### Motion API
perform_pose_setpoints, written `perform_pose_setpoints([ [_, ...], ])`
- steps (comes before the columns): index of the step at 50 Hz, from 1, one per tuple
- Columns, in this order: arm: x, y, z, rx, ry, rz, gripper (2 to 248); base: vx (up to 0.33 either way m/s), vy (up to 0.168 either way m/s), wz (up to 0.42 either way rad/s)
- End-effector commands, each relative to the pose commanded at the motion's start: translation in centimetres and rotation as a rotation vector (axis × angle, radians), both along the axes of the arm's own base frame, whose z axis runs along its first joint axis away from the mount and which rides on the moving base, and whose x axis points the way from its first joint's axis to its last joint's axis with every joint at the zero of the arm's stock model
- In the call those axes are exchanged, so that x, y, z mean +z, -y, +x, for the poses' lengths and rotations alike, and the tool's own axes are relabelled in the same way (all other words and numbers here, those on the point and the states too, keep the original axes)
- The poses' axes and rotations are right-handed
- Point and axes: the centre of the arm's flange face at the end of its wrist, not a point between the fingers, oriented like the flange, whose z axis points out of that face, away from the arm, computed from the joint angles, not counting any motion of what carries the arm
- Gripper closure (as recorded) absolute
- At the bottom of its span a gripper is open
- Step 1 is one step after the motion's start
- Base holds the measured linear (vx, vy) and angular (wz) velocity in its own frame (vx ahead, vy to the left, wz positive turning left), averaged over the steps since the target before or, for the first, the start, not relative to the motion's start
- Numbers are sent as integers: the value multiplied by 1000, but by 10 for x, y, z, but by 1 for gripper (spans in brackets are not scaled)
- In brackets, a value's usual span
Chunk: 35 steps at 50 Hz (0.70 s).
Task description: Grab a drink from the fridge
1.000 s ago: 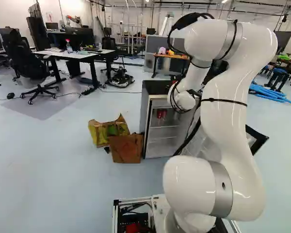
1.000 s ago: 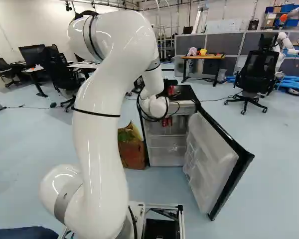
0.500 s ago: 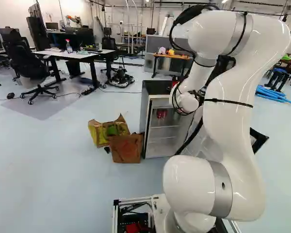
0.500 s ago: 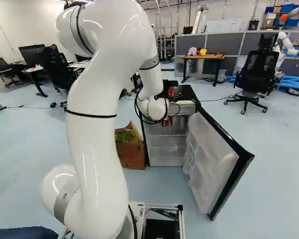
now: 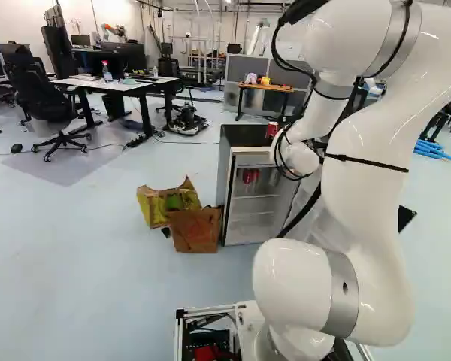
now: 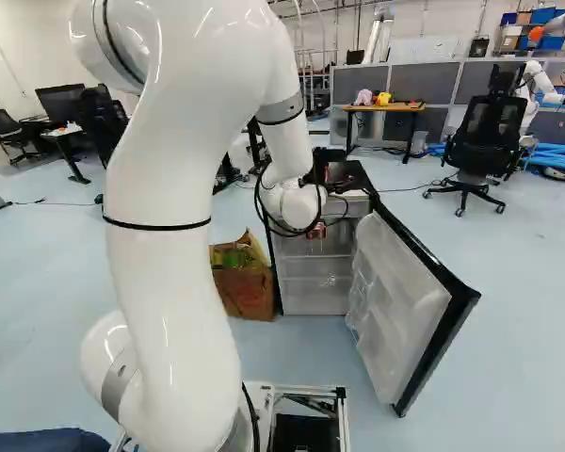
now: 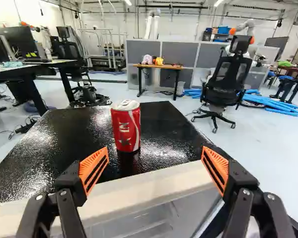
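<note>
At the upper centre of the right base view, the claw (image 6: pixel 326 175) is spread wide; ahead of it, a red can (image 7: pixel 125 126) stands upright on the open fridge (image 5: pixel 225 184).

Fridge top (image 7: pixel 64 141): red can (image 7: pixel 125 128) is standing upright
Floor (image 5: pixel 75 263): fridge (image 5: pixel 225 188), brown bag (image 5: pixel 195 232), office chair (image 6: pixel 490 141) are being supported
</note>
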Motion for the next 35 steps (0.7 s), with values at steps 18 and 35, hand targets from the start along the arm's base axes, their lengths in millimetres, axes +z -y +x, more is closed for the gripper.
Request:
perform_pose_setpoints([
  [18, 10, 29, -24, -139, -70, 57, 3, 0, 0, 0],
  [35, 19, 56, -46, -271, -132, 129, 3, 0, 0, 0],
])
